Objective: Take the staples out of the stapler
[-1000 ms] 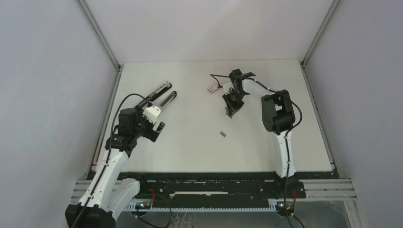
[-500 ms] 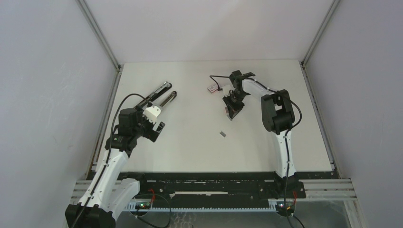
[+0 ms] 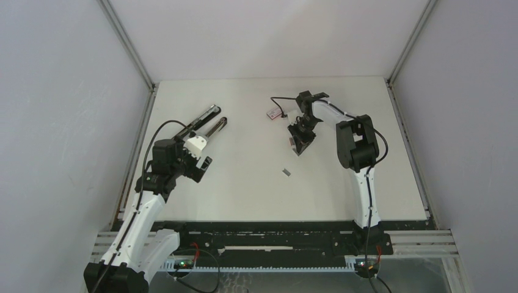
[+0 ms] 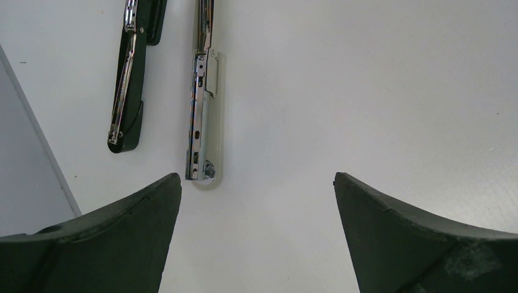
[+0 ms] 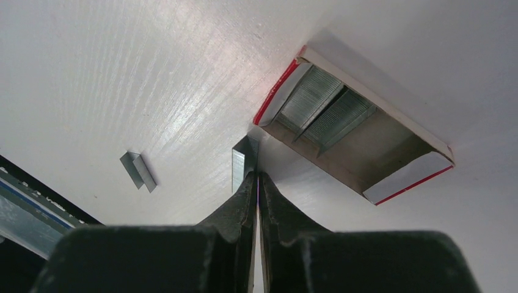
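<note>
Logged small shift of right gripper (image 5: 256, 177) since prior frame. Found stapler (image 3: 206, 124) splayed open far left, ahead of left gripper (image 4: 255, 180), jaws released wide. Found right gripper beside red-and-white box (image 5: 391, 152), clenched on staples (image 5: 243, 160).

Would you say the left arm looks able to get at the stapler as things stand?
Probably yes: the left gripper is open and the stapler lies just ahead of it, with nothing between them.
</note>
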Controlling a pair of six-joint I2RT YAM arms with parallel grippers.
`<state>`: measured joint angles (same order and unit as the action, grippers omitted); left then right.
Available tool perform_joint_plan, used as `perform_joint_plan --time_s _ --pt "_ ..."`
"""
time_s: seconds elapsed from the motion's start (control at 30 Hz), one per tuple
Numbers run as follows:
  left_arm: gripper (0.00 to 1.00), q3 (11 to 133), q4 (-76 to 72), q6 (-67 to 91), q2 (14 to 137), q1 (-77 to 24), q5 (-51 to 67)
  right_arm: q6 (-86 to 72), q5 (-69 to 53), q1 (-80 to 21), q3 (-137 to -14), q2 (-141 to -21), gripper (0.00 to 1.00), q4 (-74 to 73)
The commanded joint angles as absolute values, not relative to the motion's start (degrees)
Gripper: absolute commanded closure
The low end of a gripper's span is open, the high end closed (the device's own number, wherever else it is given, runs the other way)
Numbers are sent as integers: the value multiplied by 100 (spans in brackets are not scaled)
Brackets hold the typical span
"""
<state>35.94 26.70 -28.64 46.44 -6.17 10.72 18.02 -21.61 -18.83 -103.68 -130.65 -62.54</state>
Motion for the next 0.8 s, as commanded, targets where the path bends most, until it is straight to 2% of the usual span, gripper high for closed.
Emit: perform_joint_plan --time_s 0.0,0.27,0.6,0.77 --pt "0 3542 2533 -2898 4545 -589 1093 1834 -1841 -1735 -10381 -13453 96 -6255" --pt "0 3551 2528 -2900 4567 -588 1083 1508 -1969 -1614 -10475 -13465 96 -6267" --pt "0 3551 2531 -2902 4568 -582 1074 1247 -1531 -1487 -10435 -13074 80 -6099" --pt "0 3551 2528 -2902 4569 -586 1074 1220 -1401 -1253 -10388 -12724 78 -6090"
